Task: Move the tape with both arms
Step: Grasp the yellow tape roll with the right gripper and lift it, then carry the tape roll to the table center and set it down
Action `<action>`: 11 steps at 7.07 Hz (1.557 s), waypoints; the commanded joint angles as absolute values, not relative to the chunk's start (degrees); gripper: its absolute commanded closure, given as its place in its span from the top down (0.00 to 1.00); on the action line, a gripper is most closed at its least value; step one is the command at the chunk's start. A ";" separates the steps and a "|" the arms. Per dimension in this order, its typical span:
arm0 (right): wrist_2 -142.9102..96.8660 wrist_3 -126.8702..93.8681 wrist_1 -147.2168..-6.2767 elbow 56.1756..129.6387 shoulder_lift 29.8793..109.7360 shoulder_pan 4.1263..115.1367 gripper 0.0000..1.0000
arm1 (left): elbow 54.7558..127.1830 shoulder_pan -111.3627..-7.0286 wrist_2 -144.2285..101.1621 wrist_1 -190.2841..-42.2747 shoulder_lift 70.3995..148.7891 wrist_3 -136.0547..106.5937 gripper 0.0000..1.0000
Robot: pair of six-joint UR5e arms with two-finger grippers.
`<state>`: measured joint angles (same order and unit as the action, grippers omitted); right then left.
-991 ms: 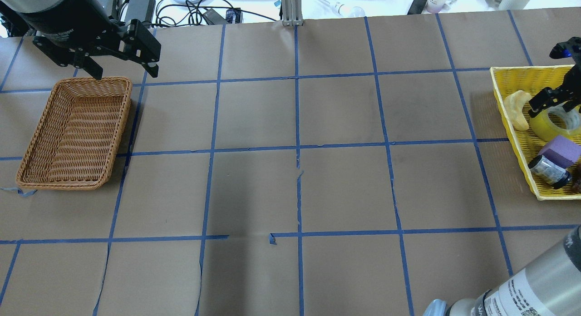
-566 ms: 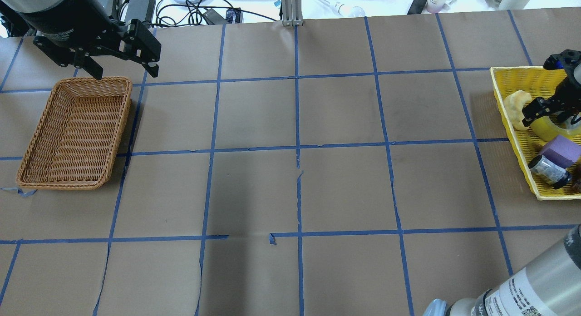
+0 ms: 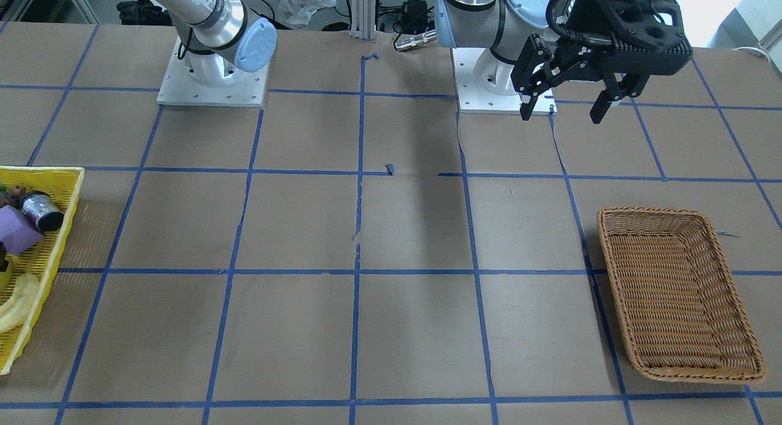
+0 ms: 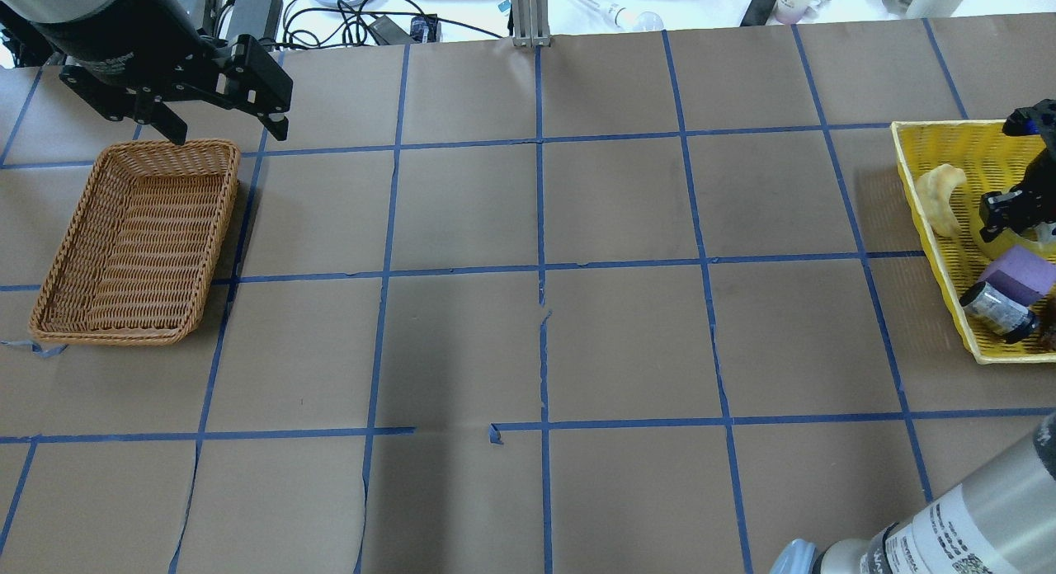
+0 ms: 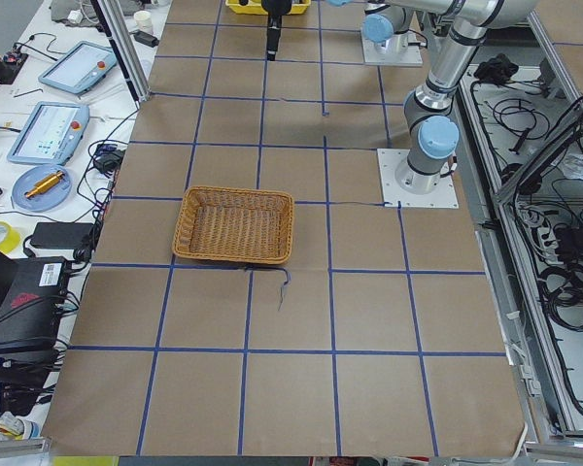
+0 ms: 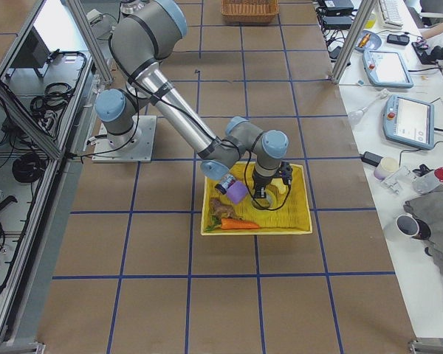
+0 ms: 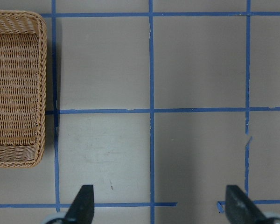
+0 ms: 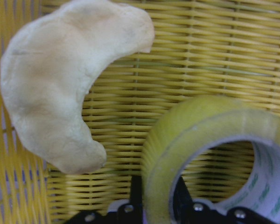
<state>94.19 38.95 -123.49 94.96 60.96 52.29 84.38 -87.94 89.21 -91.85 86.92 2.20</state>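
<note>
The yellow tape roll lies in the yellow basket at the table's right end. My right gripper is down inside the basket. In the right wrist view its two fingers stand on either side of the roll's wall, one outside and one in the whitish core, shut on it. In the overhead view the gripper hides most of the roll. My left gripper is open and empty, high over bare table to the right of the wicker basket; it also shows in the front view.
In the yellow basket a pale crescent piece lies just left of the tape. A purple block and a dark jar lie nearer the robot. Blue tape lines grid the brown table.
My right gripper has dropped lower into the yellow basket and its fingers have closed in on the tape roll's wall. The left arm has not moved.
</note>
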 commanded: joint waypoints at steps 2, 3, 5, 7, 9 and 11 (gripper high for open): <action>93.61 39.02 -122.18 91.43 68.07 53.78 0.00 | 84.38 -87.98 89.21 -91.85 86.92 2.20 1.00; 93.69 38.85 -121.82 90.54 71.25 58.23 0.00 | 84.38 -87.89 89.03 -91.58 86.92 2.20 1.00; 93.17 23.24 -117.45 90.70 73.82 71.38 0.00 | 84.46 -87.80 89.03 -91.58 86.92 2.20 1.00; 93.17 -1.63 -116.90 91.23 72.87 89.91 0.00 | 84.46 -87.80 89.03 -91.58 86.92 2.20 1.00; 91.86 -20.57 -115.24 94.02 72.33 103.39 0.00 | 84.46 -87.71 89.03 -91.67 86.92 2.20 1.00; 87.30 -29.41 -116.18 99.38 72.25 110.53 0.00 | 84.55 -87.71 89.03 -91.67 86.92 2.20 1.00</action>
